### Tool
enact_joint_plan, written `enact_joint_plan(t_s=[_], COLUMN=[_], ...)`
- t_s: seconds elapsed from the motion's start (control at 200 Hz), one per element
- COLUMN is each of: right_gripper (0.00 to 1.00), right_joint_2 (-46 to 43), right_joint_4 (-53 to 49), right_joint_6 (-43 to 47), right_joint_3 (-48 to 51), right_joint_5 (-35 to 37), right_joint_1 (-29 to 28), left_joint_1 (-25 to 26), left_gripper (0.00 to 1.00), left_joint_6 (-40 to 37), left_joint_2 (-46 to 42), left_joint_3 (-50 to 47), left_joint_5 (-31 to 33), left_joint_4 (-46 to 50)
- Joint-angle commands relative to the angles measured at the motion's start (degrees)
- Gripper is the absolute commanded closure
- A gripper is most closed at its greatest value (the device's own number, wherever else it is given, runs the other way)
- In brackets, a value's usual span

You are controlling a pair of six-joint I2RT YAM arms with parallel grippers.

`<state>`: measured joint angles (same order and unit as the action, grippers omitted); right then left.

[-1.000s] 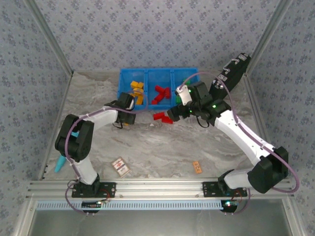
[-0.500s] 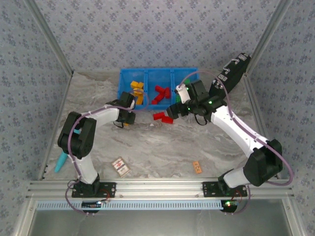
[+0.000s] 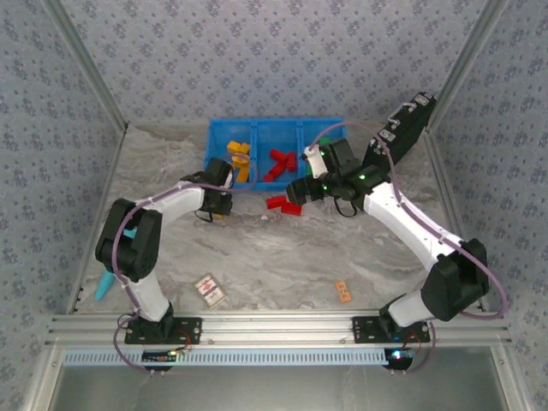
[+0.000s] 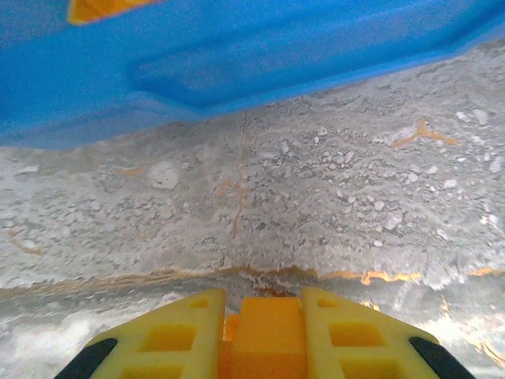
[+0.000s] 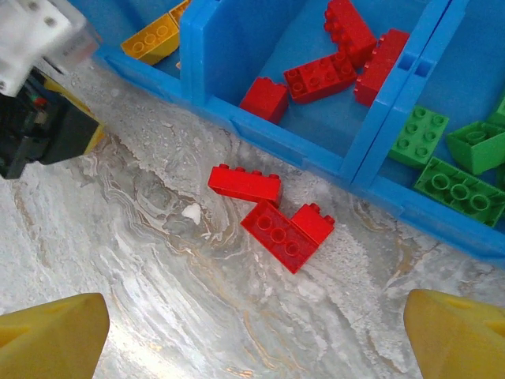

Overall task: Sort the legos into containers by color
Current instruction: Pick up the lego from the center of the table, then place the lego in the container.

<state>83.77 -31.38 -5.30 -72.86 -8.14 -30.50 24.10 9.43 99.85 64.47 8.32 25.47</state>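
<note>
My left gripper (image 4: 263, 306) is pinched narrow on an orange brick (image 4: 268, 339), which sits squarely between the two fingers, low over the table (image 4: 331, 205). Just ahead of the fingertips rises the front wall of the bin (image 4: 237, 71), with a sliver of orange showing above it, up and to the left. I judge the step in hand to be carrying this brick to its compartment. The next move is to lift first, clear the wall, then go forward and let go over the orange pile. With the wall this close, pushing forward too early would likely knock the brick against it. My right gripper (image 5: 252, 339) hangs spread wide with nothing between its fingers. Ahead of it and below, the red bricks (image 5: 272, 209) lie loose on the table, just short of the bin wall. One is long, and beside it is an L-shaped cluster; I cannot tell whether they touch. Beyond them the middle compartment holds the sorted reds (image 5: 331, 67), with green bricks (image 5: 458, 189) to the right and orange to the left. For this hand, I would drop onto the long red, which looks the easier one to straddle. The bricks are glossy and hard, lying on their sides or upside down, with flat sides that should grip well.
</note>
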Motion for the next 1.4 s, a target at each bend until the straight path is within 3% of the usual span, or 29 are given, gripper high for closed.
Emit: enact_joint_plan(t_s=[0.0,0.19,0.435,0.775,0.96,1.01,1.13,1.26,1.3,1.395], right_gripper=[0.02,0.06,0.08,0.06,0.06,0.06,0.06,0.06,0.07,0.09], right_joint_2=[2.61,10.06,22.93,37.03,40.62,40.94,41.6,42.74,43.22,44.22], right_joint_4=[2.35,3.39,0.41,-10.1,-12.64,-12.53,-11.79,-11.81,-11.87,-11.56], right_joint_6=[-6.68,-12.66,-15.62,-16.33,-17.29,-17.71,-18.08,-17.94,-17.99,-17.73], right_joint_3=[1.67,-0.36,-9.66,-25.97,-29.37,-29.43,-29.66,-30.84,-31.21,-31.95], right_joint_5=[-1.21,0.17,5.74,15.06,14.56,14.49,14.38,14.48,14.54,14.82], right_joint_1=[-1.63,-5.83,-9.43,-10.45,-9.6,-9.32,-8.79,-8.61,-8.64,-8.66], left_joint_1=[-0.79,-2.91,-6.88,-9.32,-9.42,-9.33,-8.98,-8.72,-8.63,-8.23], left_gripper=[0.83,0.83,0.83,0.81,0.78,0.71,0.36,0.14,0.09,0.09], left_joint_6=[-1.21,-2.27,-2.01,-2.58,-2.53,-2.6,-3.1,-3.03,-3.16,-3.47], left_joint_2=[-4.27,-5.43,1.13,11.43,13.98,14.54,14.73,14.28,13.57,10.97], left_joint_3=[5.02,11.47,18.43,27.01,28.96,29.67,30.29,31.4,31.44,31.28], left_joint_5=[-0.82,-1.4,-3.92,-8.5,-9.64,-10.73,-11.69,-12.61,-12.84,-13.13], left_joint_4=[1.59,-0.47,-6.3,-7.89,-8.29,-8.17,-8.94,-8.19,-8.18,-8.08])
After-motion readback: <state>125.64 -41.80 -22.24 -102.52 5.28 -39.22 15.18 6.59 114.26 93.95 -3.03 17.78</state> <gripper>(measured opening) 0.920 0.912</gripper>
